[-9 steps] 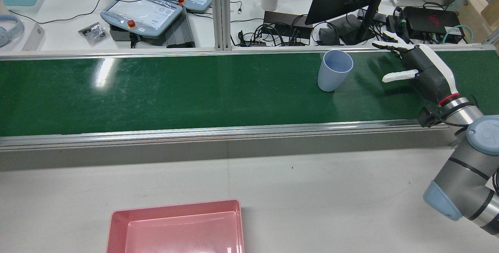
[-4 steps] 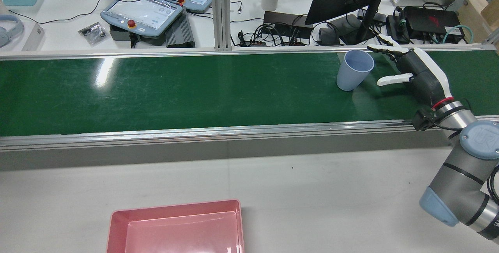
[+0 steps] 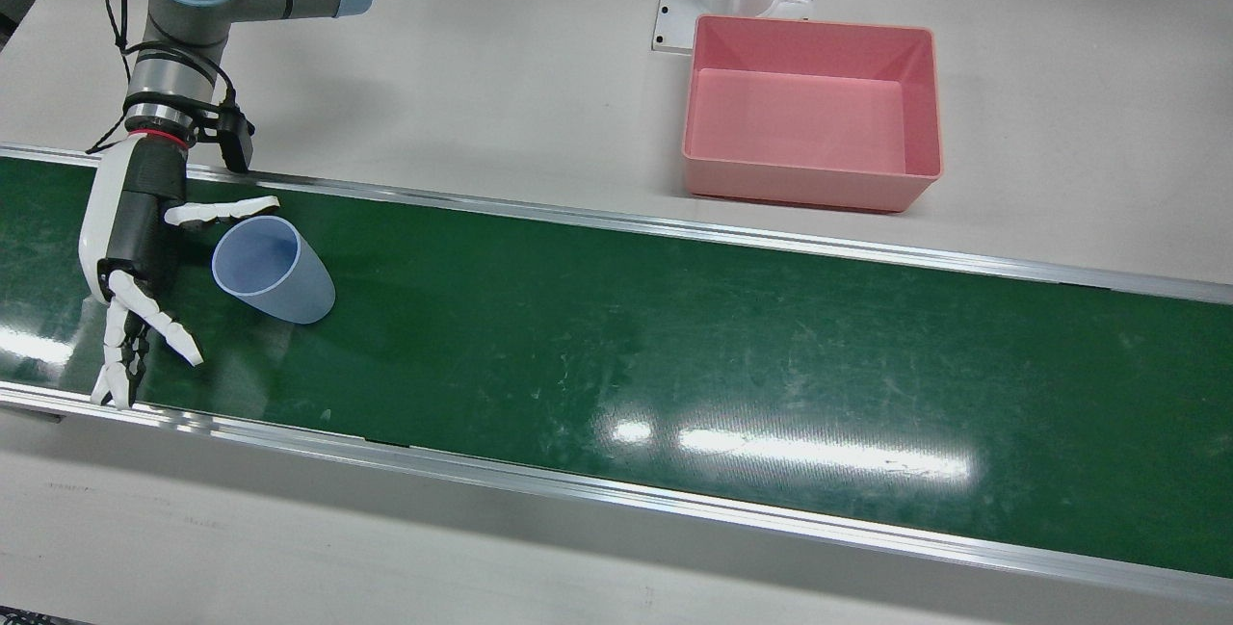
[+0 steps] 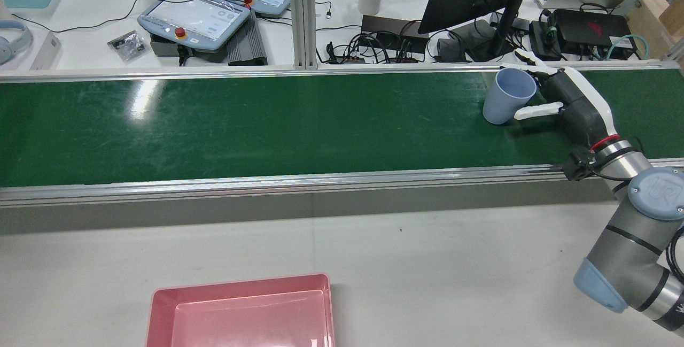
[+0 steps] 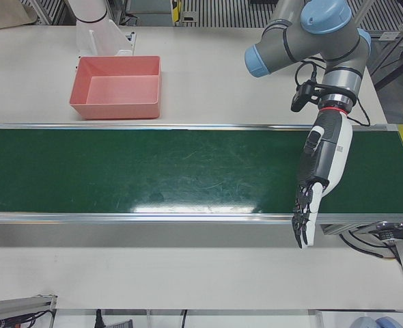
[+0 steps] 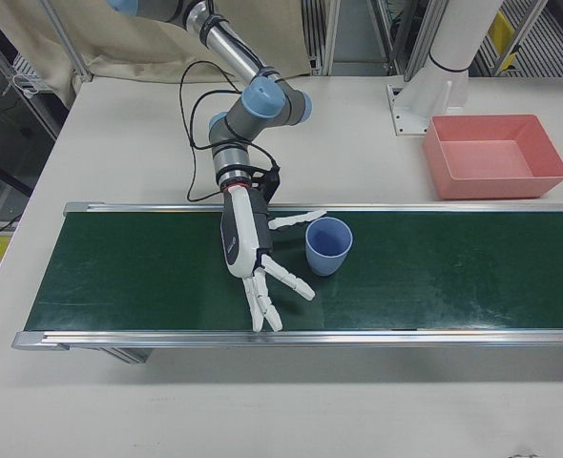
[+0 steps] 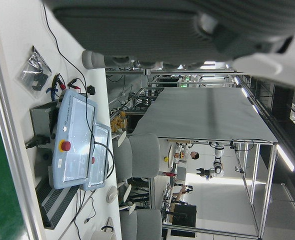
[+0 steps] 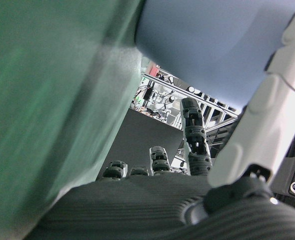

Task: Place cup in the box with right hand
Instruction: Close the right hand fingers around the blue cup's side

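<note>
Cup (image 4: 507,95) has ridden the belt (image 4: 267,122) rightward into the right robot hand (image 4: 561,103); fingers spread either side, not yet clamped. We judge grasp next. Box (image 4: 240,312) well apart.

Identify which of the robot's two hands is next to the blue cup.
The right hand: its open fingers flank the cup on the belt. The left hand hangs elsewhere, no cup nearby.
</note>
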### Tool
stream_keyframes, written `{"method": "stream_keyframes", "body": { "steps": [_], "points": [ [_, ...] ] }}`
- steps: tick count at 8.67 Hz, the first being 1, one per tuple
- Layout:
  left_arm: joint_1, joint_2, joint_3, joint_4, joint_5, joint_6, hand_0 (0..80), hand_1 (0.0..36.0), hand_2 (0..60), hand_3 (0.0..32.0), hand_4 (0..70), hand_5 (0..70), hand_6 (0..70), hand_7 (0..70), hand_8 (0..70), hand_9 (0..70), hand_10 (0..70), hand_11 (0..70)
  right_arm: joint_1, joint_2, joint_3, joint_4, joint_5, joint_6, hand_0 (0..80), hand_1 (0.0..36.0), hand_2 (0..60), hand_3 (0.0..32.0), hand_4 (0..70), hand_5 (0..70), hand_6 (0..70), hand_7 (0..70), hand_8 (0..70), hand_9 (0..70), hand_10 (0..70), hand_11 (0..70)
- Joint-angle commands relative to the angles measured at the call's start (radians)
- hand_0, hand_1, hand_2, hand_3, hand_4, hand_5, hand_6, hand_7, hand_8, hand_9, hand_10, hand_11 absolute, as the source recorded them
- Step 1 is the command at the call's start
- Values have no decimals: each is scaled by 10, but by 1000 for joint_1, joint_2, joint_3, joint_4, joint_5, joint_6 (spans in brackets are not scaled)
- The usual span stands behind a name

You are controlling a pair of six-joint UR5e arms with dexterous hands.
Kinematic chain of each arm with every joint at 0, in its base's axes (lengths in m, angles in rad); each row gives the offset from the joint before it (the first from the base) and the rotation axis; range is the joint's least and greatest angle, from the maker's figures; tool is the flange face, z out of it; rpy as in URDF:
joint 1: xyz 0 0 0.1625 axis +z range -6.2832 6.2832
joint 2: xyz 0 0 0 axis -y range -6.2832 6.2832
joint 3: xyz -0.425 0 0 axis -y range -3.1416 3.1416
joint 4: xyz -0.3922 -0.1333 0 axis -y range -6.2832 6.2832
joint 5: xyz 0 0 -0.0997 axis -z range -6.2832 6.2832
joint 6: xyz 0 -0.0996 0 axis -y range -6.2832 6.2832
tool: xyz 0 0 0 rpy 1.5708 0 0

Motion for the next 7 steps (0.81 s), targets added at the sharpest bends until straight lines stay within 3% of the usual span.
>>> {"method": "stream_keyframes", "body": {
  "steps": [1,3,4,5,6,7],
  "points": [
    [1,-2,0,0,0,0,0,0,0,0,0,0,0,0,0,0,0,0,-7,0,0,0,0,0,474,79,0,0,219,25,42,148,0,15,34,61],
    [0,0,0,0,0,0,0,0,0,0,0,0,0,0,0,0,0,0,-7,0,5,1,23,4,473,88,1,0,202,27,43,150,0,16,35,63],
    [1,0,0,0,0,0,0,0,0,0,0,0,0,0,0,0,0,0,-10,0,8,1,27,5,470,227,488,0,153,51,53,164,0,18,47,88],
    [0,0,0,0,0,0,0,0,0,0,0,0,0,0,0,0,0,0,-16,0,8,1,25,5,456,328,600,0,325,55,66,225,3,31,64,114],
    [0,0,0,0,0,0,0,0,0,0,0,0,0,0,0,0,0,0,-16,1,15,0,25,6,477,298,600,0,700,39,96,357,14,76,116,177],
    [0,0,0,0,0,0,0,0,0,0,0,0,0,0,0,0,0,0,-16,1,21,0,24,8,566,326,600,0,700,52,115,391,71,160,163,244]
  ]
}}
